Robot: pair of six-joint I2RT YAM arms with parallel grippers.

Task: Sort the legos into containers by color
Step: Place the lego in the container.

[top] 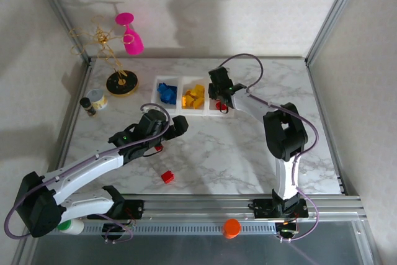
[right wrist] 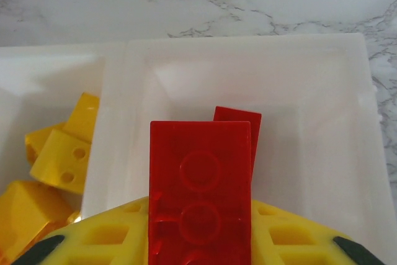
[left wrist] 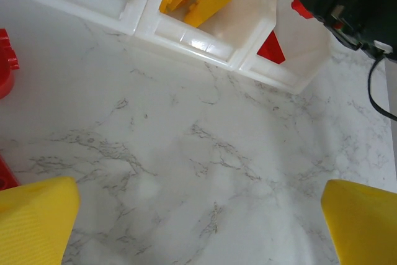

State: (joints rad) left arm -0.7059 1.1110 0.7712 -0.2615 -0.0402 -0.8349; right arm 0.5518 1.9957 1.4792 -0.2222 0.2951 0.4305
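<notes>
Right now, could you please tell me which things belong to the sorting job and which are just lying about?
Job: containers, blue legos, yellow legos, held red brick, loose red brick.
Lying about: gold stand, pink glass, small cup, orange cap.

Far on the marble counter (top: 236,153), a row of three joined translucent white plastic containers (top: 180,90): blue studded plastic legos (top: 166,93) in the left one, yellow legos (top: 193,96) in the middle, a small red lego (right wrist: 239,130) in the right. Over that right one, the right end effector (top: 221,98), a red oblong lego (right wrist: 201,197) between its fingers. Left of the row, a round black-and-gold stand base (top: 121,83). Near side of the row, the left end effector (left wrist: 198,224) over bare counter. Nearer still, a loose red square lego (top: 167,177).
</notes>
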